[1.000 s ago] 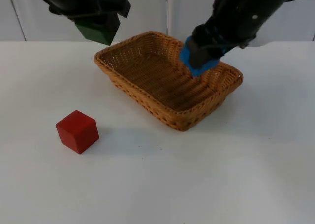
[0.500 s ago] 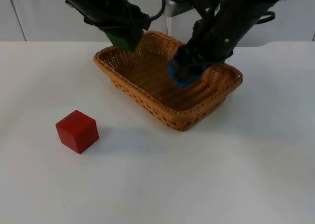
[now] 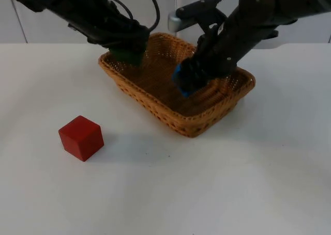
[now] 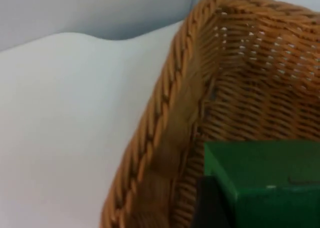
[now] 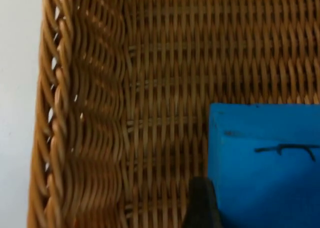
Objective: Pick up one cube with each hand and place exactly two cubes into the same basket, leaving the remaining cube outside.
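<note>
Top view: my left gripper [image 3: 125, 53] pinches the green cube [image 3: 125, 56] at the basket's [image 3: 207, 122] upper-left rim, in the upper centre of the frame. My right gripper [image 3: 187, 79] pinches the blue cube [image 3: 179, 82] over the basket floor, just right of centre. The red cube [image 3: 81, 137] sits on the table [image 3: 165, 193] at lower left, well apart from the basket.

Left wrist view: my fingertip [image 4: 212, 203] presses against the green cube [image 4: 265, 183], which hangs inside the basket [image 4: 165, 118] beside its braided rim.

Right wrist view: my fingertip [image 5: 201, 205] presses against the blue cube [image 5: 262, 163], low over the basket's [image 5: 75, 112] woven floor; contact with the floor cannot be determined.
</note>
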`<action>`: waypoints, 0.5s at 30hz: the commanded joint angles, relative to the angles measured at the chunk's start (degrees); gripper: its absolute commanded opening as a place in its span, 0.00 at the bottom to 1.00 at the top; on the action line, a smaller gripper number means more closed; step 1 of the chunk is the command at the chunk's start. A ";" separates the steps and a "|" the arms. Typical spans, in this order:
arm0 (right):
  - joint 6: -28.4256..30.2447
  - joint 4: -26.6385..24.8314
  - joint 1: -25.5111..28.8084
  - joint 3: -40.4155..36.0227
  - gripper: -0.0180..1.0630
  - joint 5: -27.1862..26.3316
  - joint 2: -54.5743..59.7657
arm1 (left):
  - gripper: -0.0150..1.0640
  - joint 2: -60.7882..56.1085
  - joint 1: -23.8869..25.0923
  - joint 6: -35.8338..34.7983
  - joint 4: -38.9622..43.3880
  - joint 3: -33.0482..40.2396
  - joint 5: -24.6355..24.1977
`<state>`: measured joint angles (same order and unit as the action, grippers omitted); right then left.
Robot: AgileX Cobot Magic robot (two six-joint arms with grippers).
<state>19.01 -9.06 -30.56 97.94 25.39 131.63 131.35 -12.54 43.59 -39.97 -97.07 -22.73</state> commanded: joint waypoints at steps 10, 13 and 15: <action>-0.14 -0.24 0.18 0.37 0.02 -3.13 0.04 | 0.01 2.83 -0.05 1.57 -4.81 -0.48 -1.06; -0.14 -0.24 0.18 0.37 0.02 -2.89 0.04 | 0.01 2.91 -0.05 1.57 -4.81 -0.48 -1.36; -0.14 -0.24 0.18 0.37 0.02 -2.65 0.04 | 0.01 2.91 -0.05 1.57 -4.95 -0.48 -1.63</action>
<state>19.01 -9.06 -30.56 97.94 23.14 131.86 134.49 -12.54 44.96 -43.46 -97.07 -24.01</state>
